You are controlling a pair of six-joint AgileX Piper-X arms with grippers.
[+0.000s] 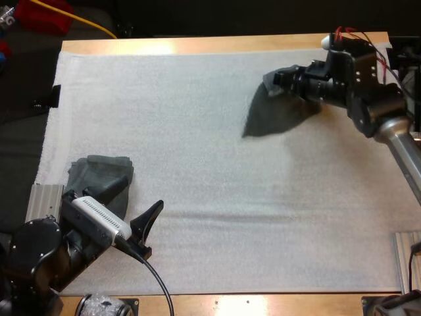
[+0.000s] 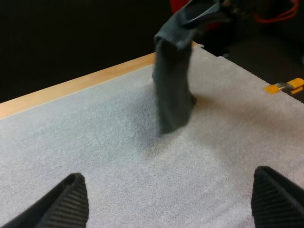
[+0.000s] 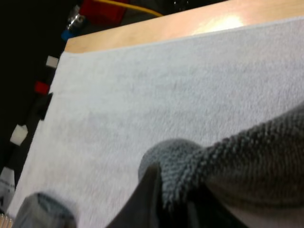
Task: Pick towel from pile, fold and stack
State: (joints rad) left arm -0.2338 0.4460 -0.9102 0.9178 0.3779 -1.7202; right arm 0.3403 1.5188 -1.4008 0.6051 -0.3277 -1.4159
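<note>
**Grey-green hanging towel (image 1: 276, 115) held by the right tool (image 1: 283, 79), with the left tool (image 1: 141, 192) well apart**

The right tool is clamped on 1 upper end of the hanging towel. Its own wrist camera shows the knitted cloth bunched tight against a dark finger. It holds the cloth over the far right part of the white mat (image 1: 197, 145), near the far wooden edge of the bench (image 1: 197, 45).

From the left wrist camera the towel's long axis runs almost straight down from that grip, as a narrow, half-gathered strip. The lower end comes down close to the mat. Whether it touches the mat cannot be told.

From the high camera the free end trails from the right tool toward the near-left, which is the side facing the left arm.

The left tool sits at the near left corner of the mat with its 2 fingers (image 2: 278, 199) standing wide apart and holding nothing. It points across the bare mat at the hanging towel but is well apart from it. The right arm is much the nearer and already has the grip.

Just beside the left tool, at the mat's left edge, is a lying towel (image 1: 99, 170). It is flat and roughly squared, and looks like the place for the stack.

Judging from this, the pick is done and the fold is not begun. The next move likely turns on laying the strip down along the mat, with the free end going first toward the left arm. That would put a loose corner within reach of the open left tool.
</note>
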